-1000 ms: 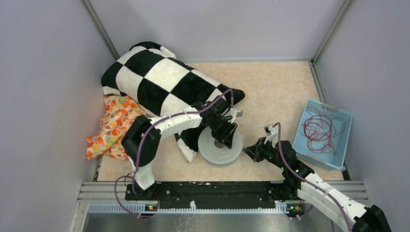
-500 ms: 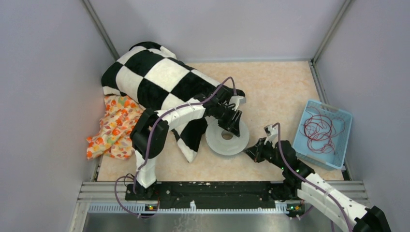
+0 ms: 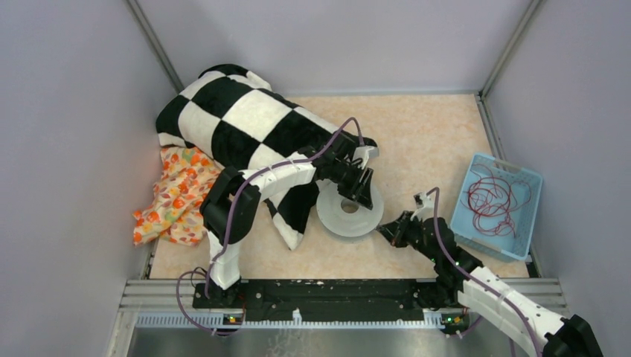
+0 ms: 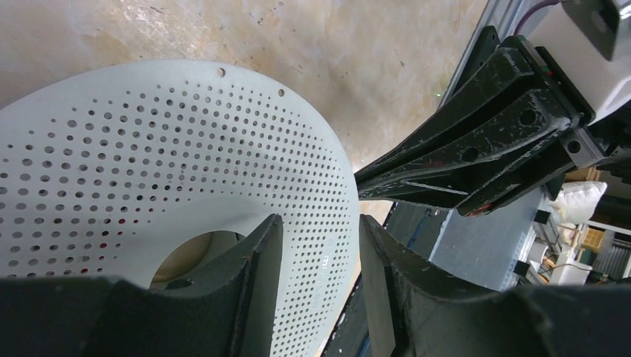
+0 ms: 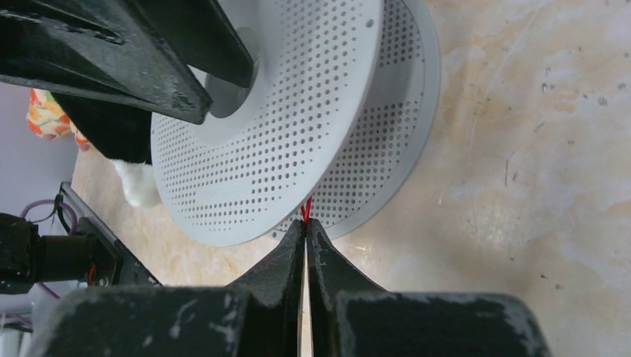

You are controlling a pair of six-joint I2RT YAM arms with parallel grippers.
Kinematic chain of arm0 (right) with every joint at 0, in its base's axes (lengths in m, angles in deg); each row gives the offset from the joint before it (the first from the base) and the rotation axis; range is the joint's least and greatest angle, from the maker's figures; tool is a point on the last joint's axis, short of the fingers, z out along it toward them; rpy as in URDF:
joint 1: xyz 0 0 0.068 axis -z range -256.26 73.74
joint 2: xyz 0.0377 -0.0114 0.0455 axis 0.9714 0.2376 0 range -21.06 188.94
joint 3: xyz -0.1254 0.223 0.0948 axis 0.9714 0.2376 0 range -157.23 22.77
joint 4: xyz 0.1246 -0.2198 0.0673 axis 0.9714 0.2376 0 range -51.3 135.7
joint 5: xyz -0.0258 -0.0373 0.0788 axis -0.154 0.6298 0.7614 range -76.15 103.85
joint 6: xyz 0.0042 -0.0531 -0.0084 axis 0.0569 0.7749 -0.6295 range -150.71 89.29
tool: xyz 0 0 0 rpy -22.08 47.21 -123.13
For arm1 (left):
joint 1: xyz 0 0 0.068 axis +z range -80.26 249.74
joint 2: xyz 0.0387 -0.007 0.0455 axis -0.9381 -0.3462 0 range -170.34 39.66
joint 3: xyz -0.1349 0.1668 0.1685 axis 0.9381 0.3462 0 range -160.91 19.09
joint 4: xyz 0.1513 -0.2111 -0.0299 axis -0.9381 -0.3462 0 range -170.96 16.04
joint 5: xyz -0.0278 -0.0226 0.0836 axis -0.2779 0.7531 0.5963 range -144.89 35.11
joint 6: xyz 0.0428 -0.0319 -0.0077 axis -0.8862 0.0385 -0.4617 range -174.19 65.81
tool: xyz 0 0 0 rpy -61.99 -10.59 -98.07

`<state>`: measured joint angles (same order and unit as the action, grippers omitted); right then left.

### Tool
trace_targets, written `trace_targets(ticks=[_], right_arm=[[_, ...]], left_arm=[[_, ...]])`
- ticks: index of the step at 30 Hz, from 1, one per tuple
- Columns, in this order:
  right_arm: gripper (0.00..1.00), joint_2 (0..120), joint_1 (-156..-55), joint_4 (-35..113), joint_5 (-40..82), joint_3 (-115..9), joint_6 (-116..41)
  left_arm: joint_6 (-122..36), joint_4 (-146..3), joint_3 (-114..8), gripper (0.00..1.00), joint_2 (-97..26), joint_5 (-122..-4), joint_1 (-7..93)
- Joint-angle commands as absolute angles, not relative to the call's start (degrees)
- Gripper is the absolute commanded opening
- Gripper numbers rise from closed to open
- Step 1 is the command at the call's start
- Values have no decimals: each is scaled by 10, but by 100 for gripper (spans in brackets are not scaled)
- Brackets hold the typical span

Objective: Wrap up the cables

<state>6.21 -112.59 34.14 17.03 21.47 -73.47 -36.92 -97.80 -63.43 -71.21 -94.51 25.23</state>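
A white perforated spool [image 3: 350, 216] rests tilted on the table, and my left gripper [image 3: 360, 195] is part open over it. In the left wrist view one finger sits at the hub hole and the other past the rim of the spool [image 4: 149, 163], the left gripper [image 4: 320, 223] over the flange. My right gripper [image 3: 383, 229] is at the spool's near-right edge, shut on a thin red cable end [image 5: 305, 211] that runs into the gap between the flanges of the spool [image 5: 298, 134]. Right gripper [image 5: 306, 223] jaws are pressed together. More dark-red cables [image 3: 495, 197] lie tangled in the basket.
The blue basket [image 3: 510, 165] sits at the right wall. A black-and-white checked pillow [image 3: 245, 126] fills the back left, with an orange floral cloth [image 3: 175, 193] beside it. Grey walls enclose the table on three sides.
The left arm carried the spool back and to the right, tilting it. The right gripper kept its place, staying shut at the spool's edge.
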Motion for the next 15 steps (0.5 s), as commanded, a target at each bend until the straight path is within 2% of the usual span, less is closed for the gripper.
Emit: trace_targets(ticks=[1, 9, 15], right_arm=[[0, 80, -1147, 353, 116, 167, -800], [0, 147, -1210, 421, -8, 103, -854], [0, 230, -1246, 367, -50, 88, -852]], left_arm=[[-357, -952, -630, 48, -707, -943, 252], [-350, -961, -628, 49, -704, -895, 262], [-357, -963, -635, 49, -717, -898, 292]])
